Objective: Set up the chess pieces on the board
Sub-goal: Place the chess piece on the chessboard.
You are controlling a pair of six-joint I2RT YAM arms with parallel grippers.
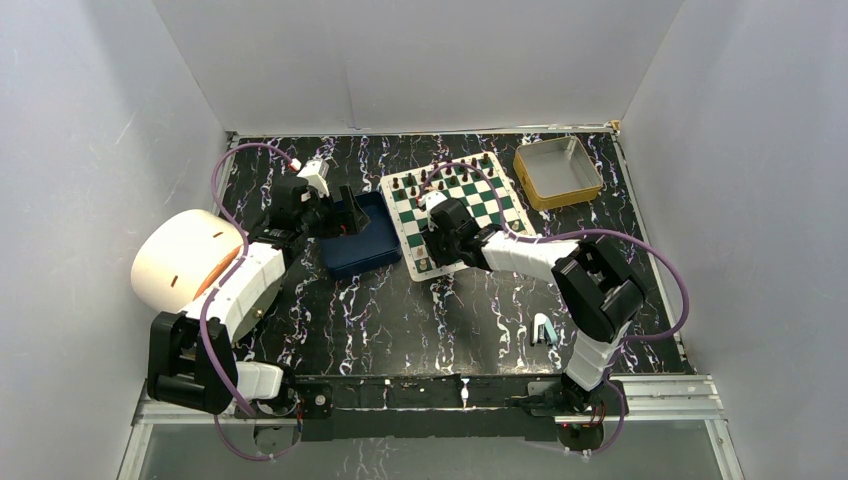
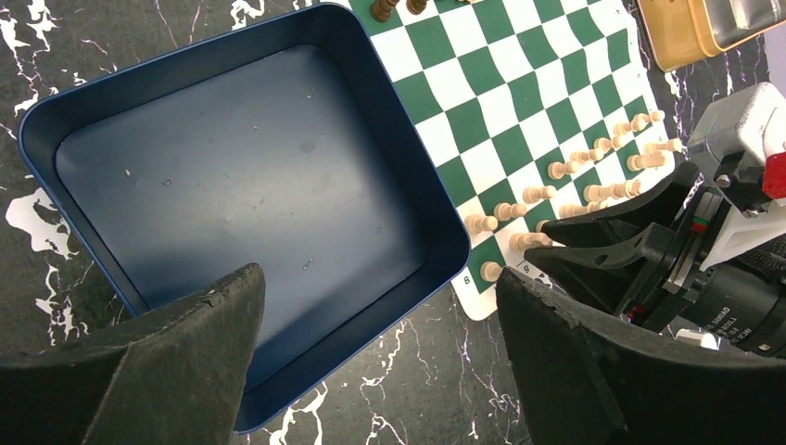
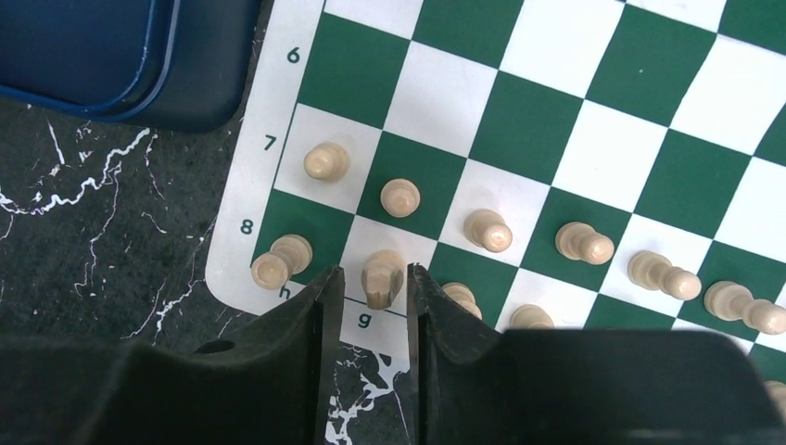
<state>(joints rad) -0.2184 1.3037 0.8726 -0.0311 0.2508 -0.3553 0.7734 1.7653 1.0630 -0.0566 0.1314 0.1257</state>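
At the right wrist view's bottom centre, a chess piece (image 3: 383,276) is seen upright on the board (image 3: 607,148), long axis toward the lens. It is flanked, seemingly untouched, by the slightly parted right end effector (image 3: 375,274). Overhead it is hidden; the left end effector (image 2: 375,276) is held spread.

Chess pieces (image 3: 399,197) ahead of the right claw (image 3: 373,274) are looking like matt pale wood. Board (image 3: 593,158) under them is showing as a thin smooth mat. Blue tray (image 3: 83,46) left of the claw is looking like satin painted metal. Its fingers (image 3: 278,362) are looking rough, matt black.
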